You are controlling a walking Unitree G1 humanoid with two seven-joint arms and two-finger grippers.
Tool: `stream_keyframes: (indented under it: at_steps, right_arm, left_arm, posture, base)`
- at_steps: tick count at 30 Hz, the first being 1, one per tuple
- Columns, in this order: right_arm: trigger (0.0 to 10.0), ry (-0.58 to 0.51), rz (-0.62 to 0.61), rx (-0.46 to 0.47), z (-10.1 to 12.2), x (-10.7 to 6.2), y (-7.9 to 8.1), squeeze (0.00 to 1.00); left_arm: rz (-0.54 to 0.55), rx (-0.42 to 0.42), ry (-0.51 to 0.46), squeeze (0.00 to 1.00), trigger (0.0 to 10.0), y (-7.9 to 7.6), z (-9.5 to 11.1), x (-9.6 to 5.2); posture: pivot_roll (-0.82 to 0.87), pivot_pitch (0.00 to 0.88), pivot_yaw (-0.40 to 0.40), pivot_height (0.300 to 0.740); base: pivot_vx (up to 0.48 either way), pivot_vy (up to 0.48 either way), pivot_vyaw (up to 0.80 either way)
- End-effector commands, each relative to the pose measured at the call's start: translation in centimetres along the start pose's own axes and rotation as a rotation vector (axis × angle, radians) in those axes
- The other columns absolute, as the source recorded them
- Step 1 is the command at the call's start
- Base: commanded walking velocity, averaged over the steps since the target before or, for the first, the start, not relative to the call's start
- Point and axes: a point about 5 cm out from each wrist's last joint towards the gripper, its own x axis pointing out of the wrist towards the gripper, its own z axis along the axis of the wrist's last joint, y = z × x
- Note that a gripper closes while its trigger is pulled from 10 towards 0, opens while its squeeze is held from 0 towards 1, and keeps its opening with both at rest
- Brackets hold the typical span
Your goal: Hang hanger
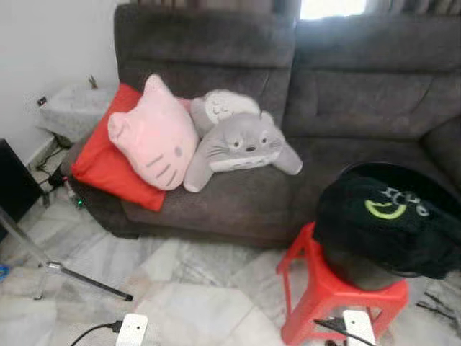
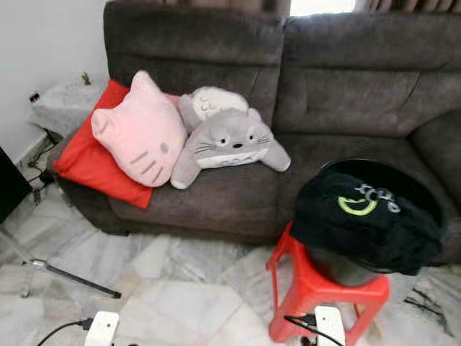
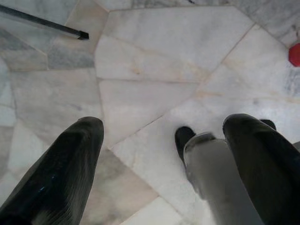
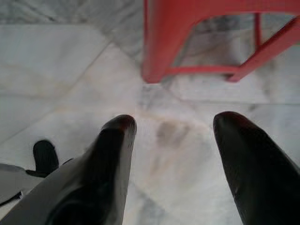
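Both arms hang low over the pale marble floor (image 3: 154,51). The left gripper (image 3: 161,124) points down at the tiles with its jaws spread wide and nothing between them; under them are only bare slabs and their seams. Beyond its fingertips (image 3: 86,129), well apart, lies the black-capped end of a thin dark tripod leg (image 3: 44,22). Just beside its other finger is the robot's own grey leg with a black foot (image 3: 185,138).

The right gripper (image 4: 173,123) also hangs with jaws wide apart and holds nothing. Ahead of its fingertips, near but not touching, stands the red plastic stool (image 4: 187,42), one leg and its lower rails crossing the floor.

In the head views the stool (image 1: 324,288) sits ahead of the right jaws, carrying a round dark bin draped with a black cloth (image 1: 389,216) that bears a green and white print. Farther ahead runs a dark grey sofa (image 1: 346,94). On its seat, ahead of the left jaws, lie a red cushion (image 1: 108,162), a pink cat-face pillow (image 1: 155,133) leaning on it, and a grey plush toy (image 1: 238,140) touching the pillow. A small cloth-covered side table (image 1: 75,108) stands off the sofa's end.

I cannot make out a hanger in these views.
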Motion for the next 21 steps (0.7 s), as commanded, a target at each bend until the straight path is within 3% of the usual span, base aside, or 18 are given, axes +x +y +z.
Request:
stream_keyframes:
  at_steps: [1, 10, 17, 21]
  right_arm:
    - [10.0, -0.006, 0.005, 0.018, 0.1, 0.1, 0.4, 0.00]
    - [10.0, -0.002, 0.003, 0.011, 0.1, 0.1, 0.4, 0.00]
    - [10.0, -0.033, -0.016, 0.017, 0.4, 0.1, 0.3, 0.00]
    - [10.0, -0.085, -0.028, -0.028, 1.0, 0.1, 0.2, 0.00]
  left_arm:
    - [0.004, 0.011, 0.025, 0.00, 10.0, 0.2, -0.6, -0.2]
    - [0.007, 0.009, 0.030, 0.00, 10.0, 0.2, -0.7, -0.1]
    - [0.006, 0.013, 0.031, 0.00, 10.0, 0.3, -0.6, -0.1]
    - [0.003, 0.020, 0.033, 0.00, 10.0, 0.3, -0.5, -0.1]
  posture:
    - [-0.05, 0.000, -0.021, 0.740]
    - [-0.05, 0.000, -0.021, 0.740]
    - [-0.06, 0.000, -0.014, 0.740]
    - [-0.08, 0.000, -0.001, 0.740]
  base:
    - [0.000, 0.000, 0.00]
    - [0.000, 0.000, -0.66]
    - [0.000, 0.000, 0.00]
    - [0.000, 0.000, 0.00]
